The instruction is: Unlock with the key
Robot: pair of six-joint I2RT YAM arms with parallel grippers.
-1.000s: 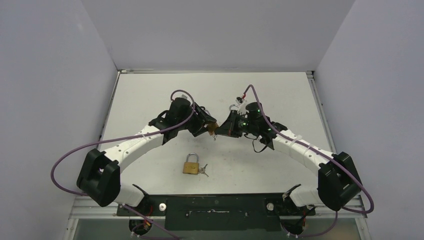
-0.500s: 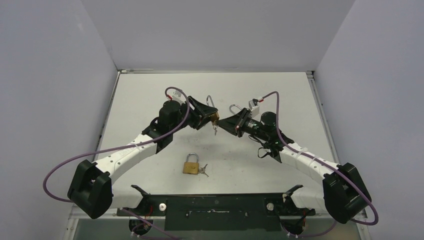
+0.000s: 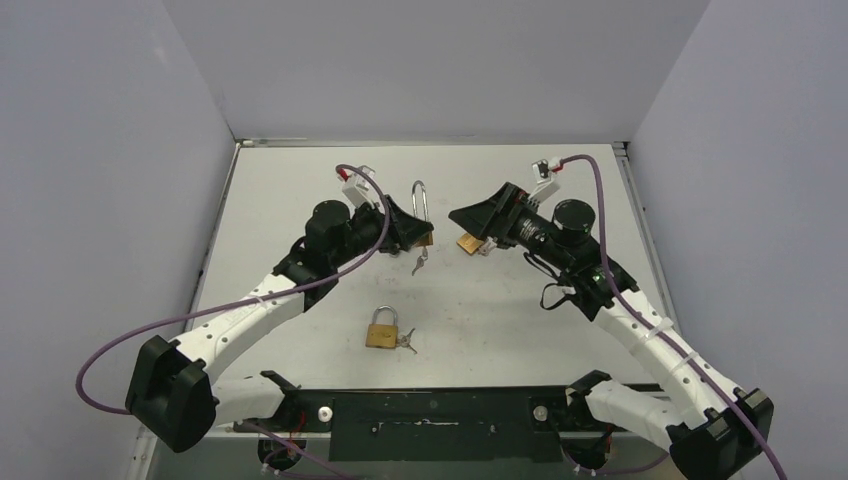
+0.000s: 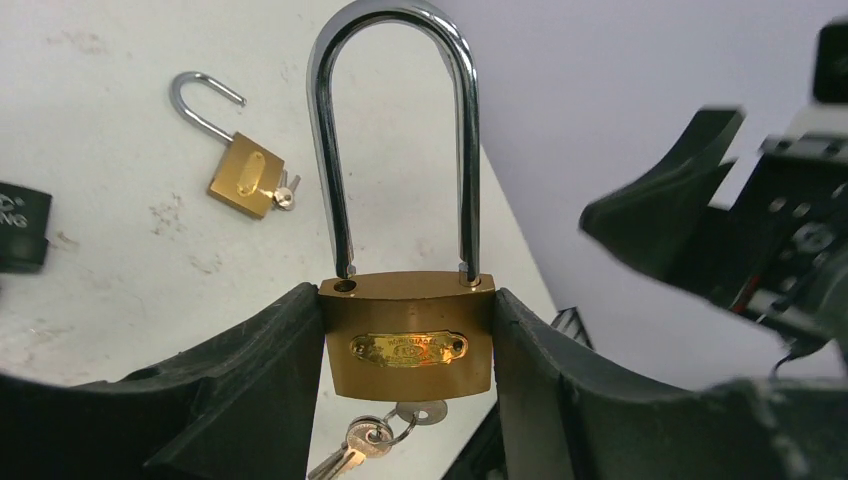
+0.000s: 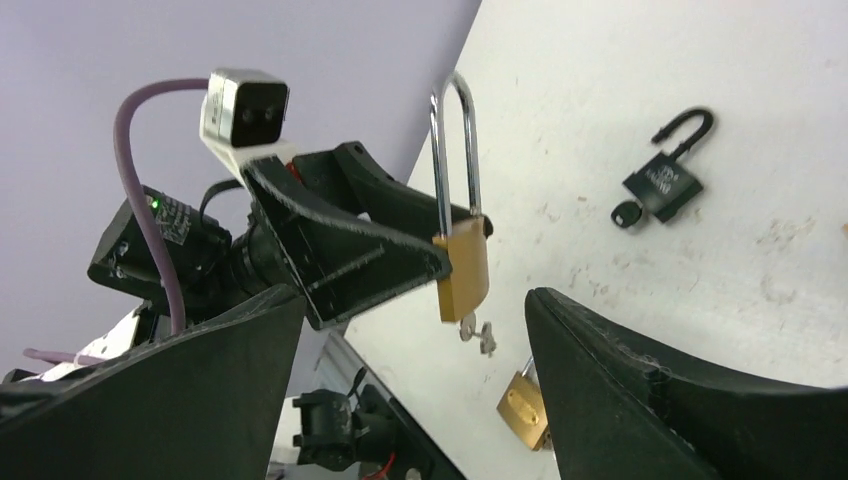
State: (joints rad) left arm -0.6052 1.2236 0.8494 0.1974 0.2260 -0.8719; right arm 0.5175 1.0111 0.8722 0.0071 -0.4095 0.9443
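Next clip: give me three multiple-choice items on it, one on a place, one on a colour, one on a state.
1. Where is the long-shackle padlock? A between the left fingers; B between the right fingers; C lying loose.
2. Its body colour? A black; B brass; C red.
3. The right fingers are: A shut on a key; B shut on a second lock; C open and empty.
Answers: 1A, they clamp its body on both sides; 2B, golden metal; 3C, a wide gap with nothing in it.
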